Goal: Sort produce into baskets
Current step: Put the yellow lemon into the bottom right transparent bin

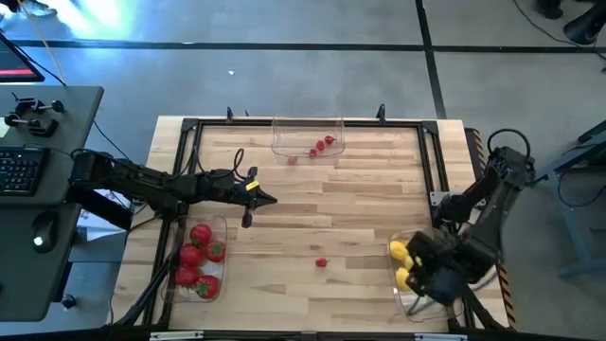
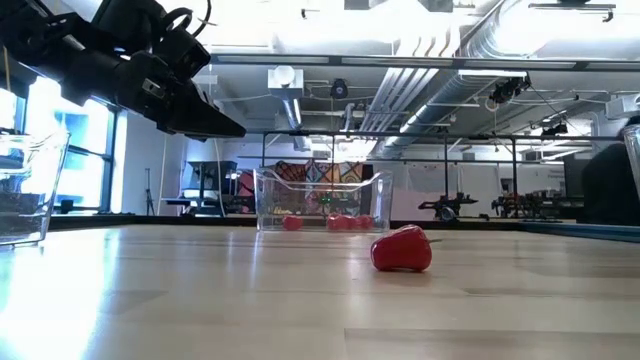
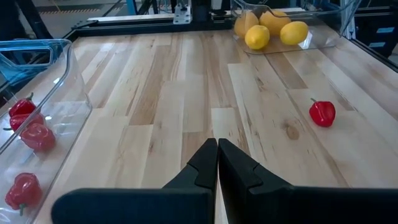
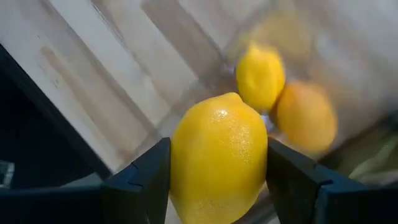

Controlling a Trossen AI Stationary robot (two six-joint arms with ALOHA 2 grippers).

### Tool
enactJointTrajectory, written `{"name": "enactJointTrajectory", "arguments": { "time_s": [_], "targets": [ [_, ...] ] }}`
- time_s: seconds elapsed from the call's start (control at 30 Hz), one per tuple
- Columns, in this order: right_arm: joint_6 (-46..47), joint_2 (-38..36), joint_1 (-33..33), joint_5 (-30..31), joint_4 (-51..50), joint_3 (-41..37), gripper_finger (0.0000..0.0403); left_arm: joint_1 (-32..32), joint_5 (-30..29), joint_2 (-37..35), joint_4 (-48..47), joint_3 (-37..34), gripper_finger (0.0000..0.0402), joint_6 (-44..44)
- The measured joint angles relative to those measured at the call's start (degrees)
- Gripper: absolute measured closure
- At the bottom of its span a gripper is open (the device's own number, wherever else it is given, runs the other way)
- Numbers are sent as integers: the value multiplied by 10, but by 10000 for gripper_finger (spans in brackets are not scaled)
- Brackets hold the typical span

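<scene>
A wooden tabletop (image 1: 312, 204) carries three clear baskets. The left basket (image 1: 223, 227) holds red tomatoes (image 1: 201, 258). The far basket (image 1: 280, 144) holds small red peppers (image 1: 323, 145). The right basket (image 3: 323, 38) holds yellow and orange lemons (image 3: 257, 36). The right tool (image 4: 217, 180) hangs over that right basket, its fingers pinching a yellow lemon (image 4: 219, 155) between them. The left tool (image 1: 267, 199) hovers above the tabletop's middle, beside the left basket, fingers pressed together and holding nothing. One loose red pepper (image 1: 322, 262) lies on the bare wood between the left and right baskets.
</scene>
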Motion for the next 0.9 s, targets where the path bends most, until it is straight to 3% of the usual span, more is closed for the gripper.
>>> {"name": "enactJointTrajectory", "arguments": {
  "time_s": [0.23,0.4,0.9],
  "targets": [
    [207,-35,103,-4,75,-106,203,0,0,0,1,0,401,0],
    [286,-51,140,-16,121,-159,203,0,0,0,1,0,401,0],
    [310,-54,136,-48,162,-208,190,0,-1,0,1,0,401,0]
  ]
}}
